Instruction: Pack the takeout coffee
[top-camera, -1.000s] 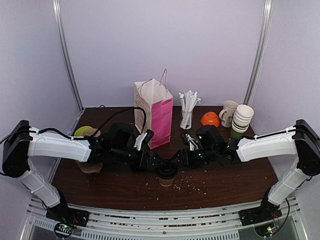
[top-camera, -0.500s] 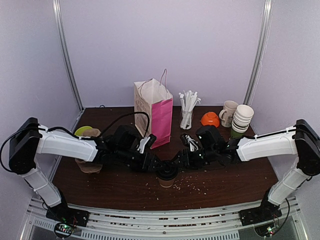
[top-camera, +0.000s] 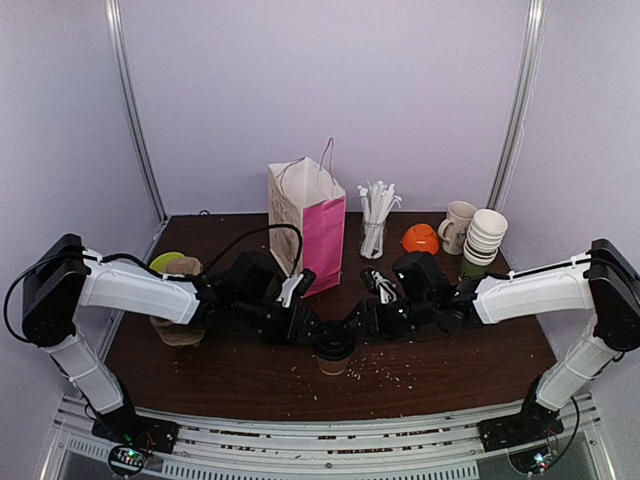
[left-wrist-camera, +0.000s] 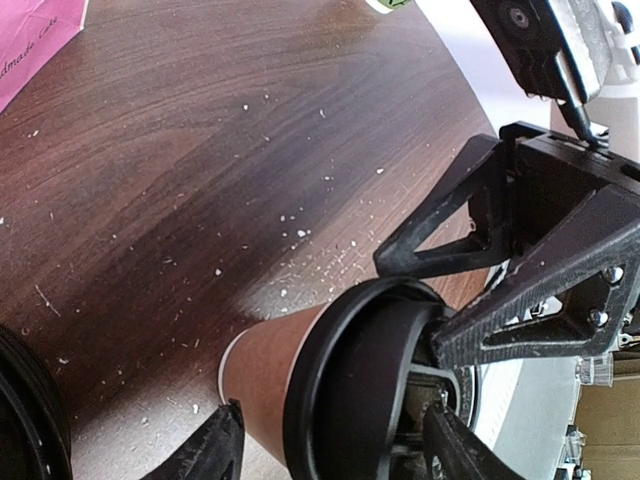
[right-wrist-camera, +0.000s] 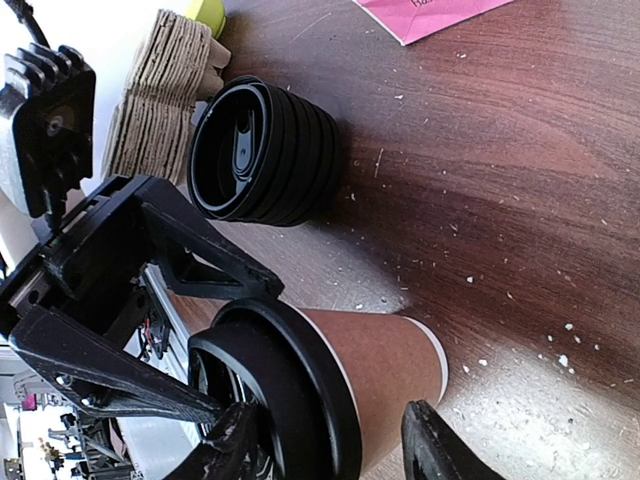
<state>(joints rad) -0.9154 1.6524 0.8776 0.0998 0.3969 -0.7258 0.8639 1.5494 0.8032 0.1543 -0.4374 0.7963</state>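
The takeout coffee (top-camera: 333, 355), a brown paper cup with a black dome lid, stands upright on the dark table near its front middle. My two arms meet at it from either side. My left gripper (top-camera: 316, 330) is open, one finger near the lid's rim and the other past the lid top (left-wrist-camera: 330, 450), with a thin gap showing beside the cup (left-wrist-camera: 270, 370). My right gripper (top-camera: 353, 323) straddles the cup (right-wrist-camera: 385, 360) the same way (right-wrist-camera: 330, 450). Its fingers (left-wrist-camera: 470, 230) reach the lid's rim and top, but contact is unclear.
A white and pink paper bag (top-camera: 310, 235) stands open behind the cup. Right of it are a straw holder (top-camera: 373, 225), an orange object (top-camera: 421, 238), a beige mug (top-camera: 457, 225) and stacked white cups (top-camera: 484, 240). Stacked black lids (right-wrist-camera: 265, 150) and cardboard holders (right-wrist-camera: 160, 100) lie left.
My left arm has lowered slightly toward the cup and its jaws have narrowed around it. The right arm and the cup have barely moved.
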